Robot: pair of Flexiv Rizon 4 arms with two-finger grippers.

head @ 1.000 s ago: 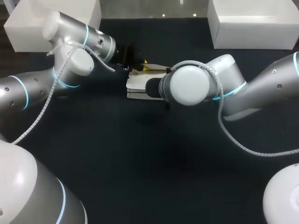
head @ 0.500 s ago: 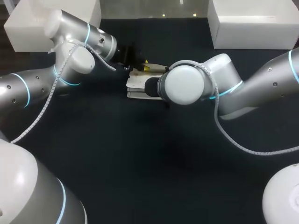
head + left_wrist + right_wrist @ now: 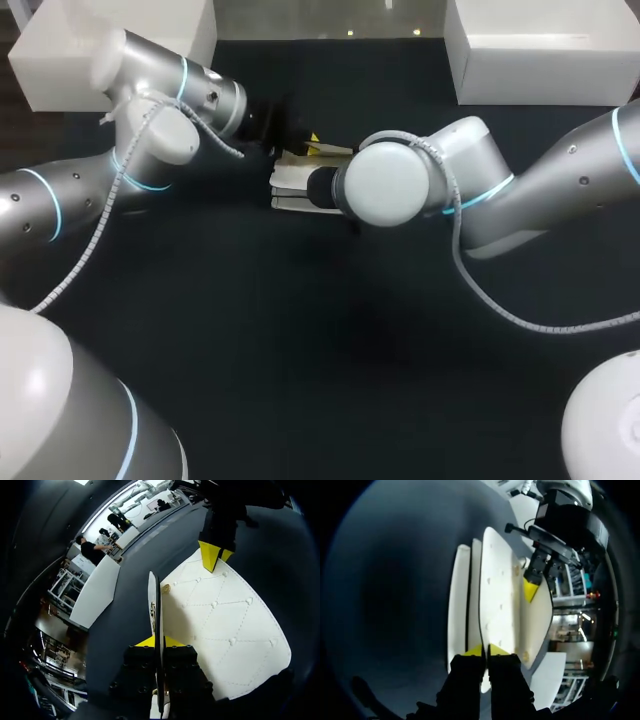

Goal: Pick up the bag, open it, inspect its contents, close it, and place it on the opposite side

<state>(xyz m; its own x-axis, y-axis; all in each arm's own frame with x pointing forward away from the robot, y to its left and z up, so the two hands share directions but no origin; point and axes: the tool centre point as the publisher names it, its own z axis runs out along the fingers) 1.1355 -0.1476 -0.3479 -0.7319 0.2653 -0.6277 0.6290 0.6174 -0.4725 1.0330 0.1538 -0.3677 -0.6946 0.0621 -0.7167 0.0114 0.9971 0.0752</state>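
White quilted bag point(image 3: 293, 180) lies mid-table, far of centre, pinched by two arms.
From above the arms mostly hide both claws; wrist views show left gripper point(image 3: 159, 641) and right gripper point(image 3: 485, 651) each clamped on a thin bag panel.

Light falls from above: in the head view it leaves soft white glare on the rounded shells of the left arm point(image 3: 150, 130) and the right arm point(image 3: 395, 185), while the dark table point(image 3: 300, 350) soaks it up and stays dim, with a faint shadow near its middle. In the left wrist view the white bag point(image 3: 225, 630) is lit brightly but unevenly against the murky table. In the right wrist view the bag's face is nearly washed out, and the table beside it is almost black.
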